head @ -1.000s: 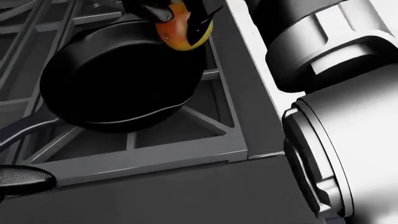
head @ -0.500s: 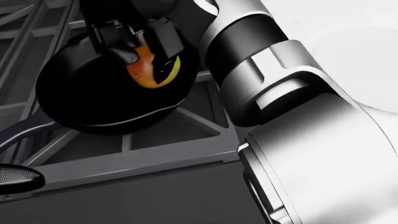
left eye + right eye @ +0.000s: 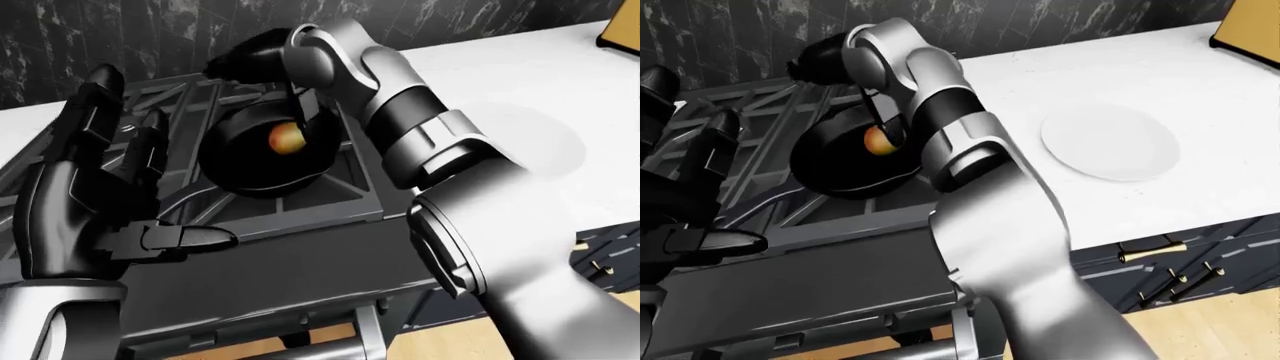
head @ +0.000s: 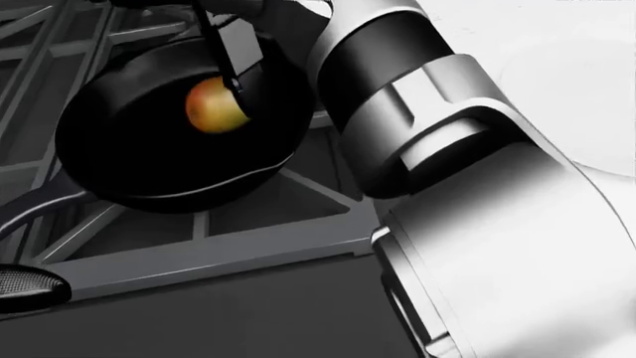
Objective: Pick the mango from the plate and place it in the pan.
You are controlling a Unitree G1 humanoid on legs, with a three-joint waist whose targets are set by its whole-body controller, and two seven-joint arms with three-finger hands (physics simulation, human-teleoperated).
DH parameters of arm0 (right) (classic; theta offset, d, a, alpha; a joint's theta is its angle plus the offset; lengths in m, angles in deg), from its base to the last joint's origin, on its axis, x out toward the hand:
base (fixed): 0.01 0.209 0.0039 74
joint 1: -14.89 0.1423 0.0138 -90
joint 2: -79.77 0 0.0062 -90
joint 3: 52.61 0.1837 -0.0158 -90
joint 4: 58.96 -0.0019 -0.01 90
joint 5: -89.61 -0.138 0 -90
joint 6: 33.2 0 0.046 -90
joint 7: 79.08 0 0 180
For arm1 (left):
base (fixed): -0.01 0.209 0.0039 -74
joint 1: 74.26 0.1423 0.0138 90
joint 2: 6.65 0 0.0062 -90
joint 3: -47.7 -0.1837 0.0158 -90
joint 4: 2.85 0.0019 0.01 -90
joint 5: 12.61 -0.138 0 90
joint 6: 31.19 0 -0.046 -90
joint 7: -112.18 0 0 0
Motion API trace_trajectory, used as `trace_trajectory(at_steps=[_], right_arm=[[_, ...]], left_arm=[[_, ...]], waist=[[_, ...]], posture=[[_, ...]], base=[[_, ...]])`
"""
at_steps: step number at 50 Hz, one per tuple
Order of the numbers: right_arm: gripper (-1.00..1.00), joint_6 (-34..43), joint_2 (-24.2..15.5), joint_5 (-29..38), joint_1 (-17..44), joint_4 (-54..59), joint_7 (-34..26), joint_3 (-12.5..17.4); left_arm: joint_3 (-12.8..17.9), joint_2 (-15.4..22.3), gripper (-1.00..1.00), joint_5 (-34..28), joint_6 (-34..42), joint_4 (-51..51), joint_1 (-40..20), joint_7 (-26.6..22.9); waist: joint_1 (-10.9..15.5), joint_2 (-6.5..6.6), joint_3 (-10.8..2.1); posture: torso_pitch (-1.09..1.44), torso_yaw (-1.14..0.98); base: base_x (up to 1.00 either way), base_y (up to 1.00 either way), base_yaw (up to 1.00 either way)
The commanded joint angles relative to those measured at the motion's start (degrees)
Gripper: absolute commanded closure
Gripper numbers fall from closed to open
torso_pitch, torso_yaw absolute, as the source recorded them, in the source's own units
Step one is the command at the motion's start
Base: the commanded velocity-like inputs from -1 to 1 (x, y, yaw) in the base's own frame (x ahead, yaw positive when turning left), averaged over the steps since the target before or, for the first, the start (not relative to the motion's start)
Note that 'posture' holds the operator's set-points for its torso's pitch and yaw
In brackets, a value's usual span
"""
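Left-eye view: mango (image 3: 287, 138) sits inside the pan (image 3: 255, 161), round, orange-yellow with a red blush, smooth skin. Pan is matte black, deep-walled, on the grey angular grate of the stove (image 3: 330, 191). Right hand (image 3: 262, 61) hangs above the pan, glossy black; one thin finger (image 3: 297, 105) drops straight down just beside the mango. Fingers are apart, nothing pinched between them. Left hand (image 3: 95, 199) is close to the camera at the view's left, blocky black segments, fingers spread and upright, thumb pointing right, empty.

Head view: tight look down. Mango rests on the pan floor, left of the dark finger tip, which stands just at its right edge; touching or not, can't tell. The arm's silver and black cylindrical shells fill the right half.

Right-eye view: plate (image 3: 1110, 140) is white, round, shallow, lying on the speckled white counter (image 3: 1160, 82), well apart from the pan at the view's right. Dark veined wall tile along the top.
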Motion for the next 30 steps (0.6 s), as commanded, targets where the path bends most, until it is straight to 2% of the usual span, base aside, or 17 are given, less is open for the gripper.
trace_trajectory(at_steps=[1,5,10,18,21,23,24,27,30], right_arm=[[-1.0,-0.6,-0.8,-0.8,2.3,-2.1,1.7,0.5],[-1.0,-1.5,-2.5,-1.3,3.9,-2.2,2.5,1.1],[-1.0,-3.2,-5.3,-3.7,5.8,-3.0,1.5,2.5],[-1.0,-7.5,-12.8,-9.5,3.8,-7.3,-1.7,4.1],[-1.0,-6.9,-16.7,-14.8,-0.4,-13.3,-4.2,6.1],[-1.0,-3.1,-18.9,-21.2,-6.9,-23.0,-6.8,9.0],[-1.0,-1.0,-19.5,-23.2,-9.6,-27.8,-7.8,8.9],[-1.0,13.8,-21.1,-34.6,-24.0,-55.3,-10.7,13.4],[-1.0,25.1,-23.4,-42.8,-34.4,-75.5,-9.9,14.2]], left_arm=[[1.0,0.7,-1.0,-0.4,-1.6,-0.8,-0.9,-0.1],[-0.4,-0.3,-1.0,-2.5,-1.8,-1.0,-0.4,-1.1],[-0.6,-0.9,-1.0,-3.6,-1.5,-0.9,-0.5,-1.8],[-0.1,-0.9,-1.0,-3.6,-0.9,-0.5,-1.4,-2.1],[0.6,-0.6,-1.0,-3.0,-1.1,0.2,-2.1,-1.7],[0.6,-0.2,-1.0,-2.5,-1.0,0.2,-2.5,-1.0],[0.6,-0.2,-1.0,-2.4,-1.2,0.2,-2.5,-0.8],[0.2,-0.3,-1.0,-2.0,-1.9,0.0,-3.0,0.6],[0.5,0.7,-1.0,-0.4,-2.1,-0.6,-3.8,2.3]], waist=[[0.0,0.32,-1.41],[0.0,0.17,-1.41],[0.1,-0.09,-1.31],[0.2,-0.72,-1.11],[0.3,-1.1,-1.07],[0.5,-1.45,-1.1],[0.6,-1.66,-1.07],[1.1,-2.41,-1.14],[1.6,-3.0,-1.33]], posture=[[0.0,0.0],[0.0,0.0],[0.0,0.0],[0.0,0.0],[0.0,0.0],[0.0,0.0],[0.0,0.0],[0.0,0.0],[0.0,0.0]], base=[[0.0,0.0,0.0],[0.0,0.0,0.0],[0.0,0.0,0.0],[0.0,0.0,0.0],[0.0,0.0,0.0],[0.0,0.0,0.0],[0.0,0.0,0.0],[0.0,0.0,0.0],[0.0,0.0,0.0]])
